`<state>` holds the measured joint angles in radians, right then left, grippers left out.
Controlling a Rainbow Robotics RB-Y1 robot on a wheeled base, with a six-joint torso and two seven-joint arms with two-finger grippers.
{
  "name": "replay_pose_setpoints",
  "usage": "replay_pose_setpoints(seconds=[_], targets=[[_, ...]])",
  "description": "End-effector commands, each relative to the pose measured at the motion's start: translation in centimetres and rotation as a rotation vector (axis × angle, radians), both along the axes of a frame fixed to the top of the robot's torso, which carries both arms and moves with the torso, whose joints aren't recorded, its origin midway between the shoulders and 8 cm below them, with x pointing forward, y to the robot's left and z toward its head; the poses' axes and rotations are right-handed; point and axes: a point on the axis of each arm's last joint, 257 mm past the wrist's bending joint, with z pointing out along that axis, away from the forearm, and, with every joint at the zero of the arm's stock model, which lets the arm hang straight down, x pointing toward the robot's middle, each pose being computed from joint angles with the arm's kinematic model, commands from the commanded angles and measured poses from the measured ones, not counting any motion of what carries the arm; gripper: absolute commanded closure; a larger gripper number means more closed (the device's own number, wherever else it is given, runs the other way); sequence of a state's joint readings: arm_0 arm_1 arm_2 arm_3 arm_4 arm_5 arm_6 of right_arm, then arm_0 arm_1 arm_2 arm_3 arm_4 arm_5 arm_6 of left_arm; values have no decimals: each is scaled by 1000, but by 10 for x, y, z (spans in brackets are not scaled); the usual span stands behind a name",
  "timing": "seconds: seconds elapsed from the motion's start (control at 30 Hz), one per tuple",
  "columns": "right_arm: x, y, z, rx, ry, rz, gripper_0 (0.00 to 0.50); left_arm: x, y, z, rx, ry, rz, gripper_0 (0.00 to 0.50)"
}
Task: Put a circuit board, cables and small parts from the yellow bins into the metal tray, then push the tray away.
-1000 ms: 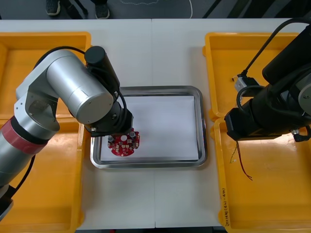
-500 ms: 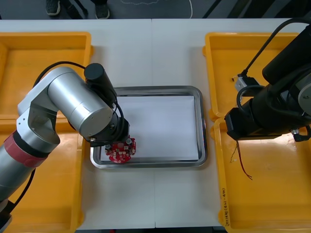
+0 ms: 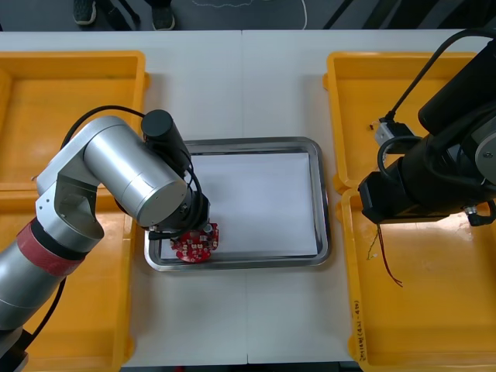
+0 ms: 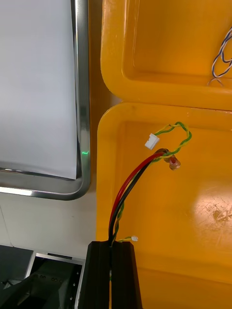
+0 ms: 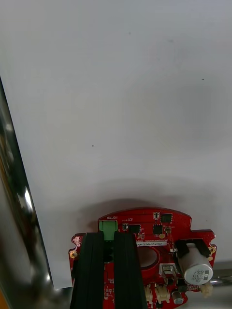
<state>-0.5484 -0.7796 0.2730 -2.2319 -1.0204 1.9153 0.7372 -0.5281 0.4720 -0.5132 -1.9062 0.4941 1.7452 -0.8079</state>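
Right, the left gripper [image 5: 108,236] is down at the near left corner of the metal tray [image 3: 256,142], its black fingers clamped on the edge of the round red circuit board [image 5: 159,231], pinching it by the green connector. The board sits over the white inside of the tray, close to the rim; whether it already rests on the surface I cannot tell, as a shadow shows beneath it. So by my reckoning step one is nearly home, but the board has not been let go.

Over on the other side, the right gripper [image 4: 115,244] hangs in the near right yellow bin [image 3: 434,310], fingers pressed together on the red and yellow cable [image 4: 133,181]. The cable trails out from between them, its white plug hanging above the bin floor. It is gripped but not yet carried across.

What is left? Plenty, I would say. The rest of the tray is bare white. A twisted blue and white cable [image 4: 222,53] waits in the far right bin, no small parts are in the tray, and the tray has yet to be pushed away.
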Motion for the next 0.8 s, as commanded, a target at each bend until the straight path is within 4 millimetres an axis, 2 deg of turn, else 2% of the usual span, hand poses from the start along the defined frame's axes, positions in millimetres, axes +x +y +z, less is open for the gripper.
replay_pose_setpoints(seconds=[0.03,0.07,0.13,0.17,0.23,0.3,0.73,0.8], targets=[[2,10,11,-20,-48,92,500,-1,-12,1,5,-18,-89,398],[2,10,11,-20,-48,92,500,-1,-12,1,4,-17,-87,368],[2,9,11,-21,-48,92,500,-1,-11,1,8,-19,-88,225],[2,10,11,-20,-48,92,500,0,-11,2,8,-22,-87,180],[2,10,11,-20,-48,92,500,1,-11,2,9,-24,-85,55],[2,10,11,-20,-48,92,500,2,-10,4,6,-27,-80,9],[1,11,12,-27,-49,128,500,-3,12,57,19,-48,-39,0],[0,12,12,-27,-47,143,500,1,10,67,5,-70,-42,0]])
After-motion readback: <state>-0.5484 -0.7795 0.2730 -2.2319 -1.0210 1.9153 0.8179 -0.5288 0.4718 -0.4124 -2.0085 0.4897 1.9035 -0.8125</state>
